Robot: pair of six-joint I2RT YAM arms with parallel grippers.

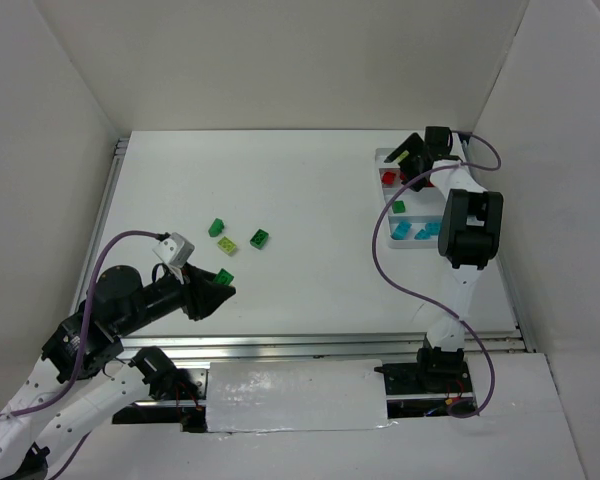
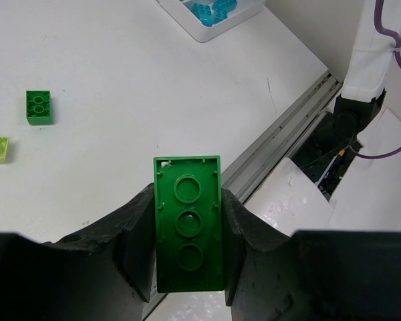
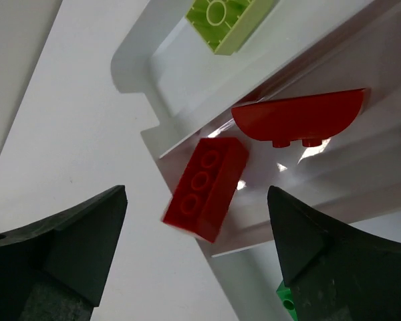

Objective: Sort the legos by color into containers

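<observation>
My left gripper (image 1: 218, 290) is shut on a dark green brick (image 2: 188, 224), underside up, held above the table's near edge; it also shows in the top view (image 1: 224, 277). Two green bricks (image 1: 217, 227) (image 1: 259, 238) and a yellow-green one (image 1: 226, 245) lie loose on the table. My right gripper (image 3: 197, 194) is open over the far end of the white tray (image 1: 380, 155). A red brick (image 3: 207, 187), slightly blurred and tilted, sits between the jaws over the tray's end wall, touching neither finger. A rounded red brick (image 3: 297, 120) lies in that compartment.
A yellow-green brick (image 3: 230, 20) lies in the neighbouring compartment and a green one (image 3: 286, 297) on the other side. Cyan bricks (image 1: 412, 232) fill the nearest compartment. Aluminium rails (image 1: 310, 345) edge the table; white walls enclose it.
</observation>
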